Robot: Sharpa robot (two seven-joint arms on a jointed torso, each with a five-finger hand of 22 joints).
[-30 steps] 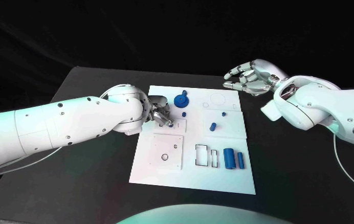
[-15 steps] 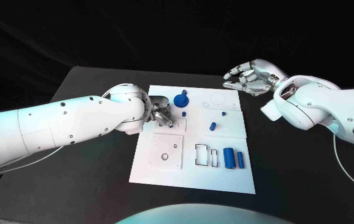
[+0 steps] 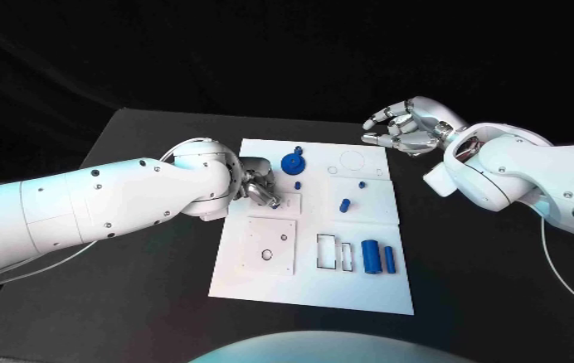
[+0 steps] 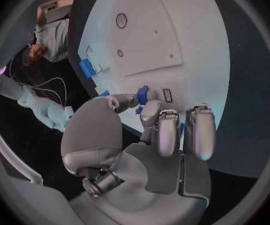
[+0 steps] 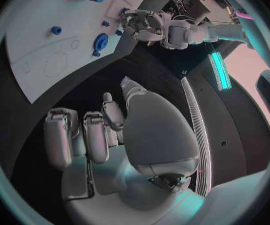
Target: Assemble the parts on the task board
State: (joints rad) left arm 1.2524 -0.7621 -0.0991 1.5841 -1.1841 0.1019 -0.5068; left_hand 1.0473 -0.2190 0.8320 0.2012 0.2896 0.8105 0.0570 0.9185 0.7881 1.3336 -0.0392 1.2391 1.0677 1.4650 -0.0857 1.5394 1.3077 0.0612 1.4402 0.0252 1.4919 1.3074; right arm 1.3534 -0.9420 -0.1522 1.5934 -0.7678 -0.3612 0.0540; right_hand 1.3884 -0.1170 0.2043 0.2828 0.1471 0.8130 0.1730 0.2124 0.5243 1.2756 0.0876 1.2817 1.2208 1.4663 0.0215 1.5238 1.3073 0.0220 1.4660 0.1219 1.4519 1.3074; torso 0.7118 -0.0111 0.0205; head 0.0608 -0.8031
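The white task board (image 3: 313,284) lies mid-table. My left hand (image 3: 260,187) is bent down over the board's upper left. In the left wrist view its thumb and a finger pinch a small blue part (image 4: 142,93) next to a small slot (image 4: 167,95). A blue gear-like part (image 3: 294,164) sits just beyond that hand. A small peg (image 3: 298,186) is beside it. Another peg (image 3: 362,186), a short cylinder (image 3: 344,205) and two longer cylinders (image 3: 379,257) lie further right. My right hand (image 3: 406,129) hovers off the board's far right corner, fingers curled in on nothing.
A square white plate (image 3: 270,245) with a small hole and two rectangular slots (image 3: 335,251) sit on the board's near half. A faint circle outline (image 3: 353,161) marks its far right corner. Black table (image 3: 156,297) surrounds the board.
My left hand has barely shifted over the board's upper left, still pinching. The right hand has stayed where it was.
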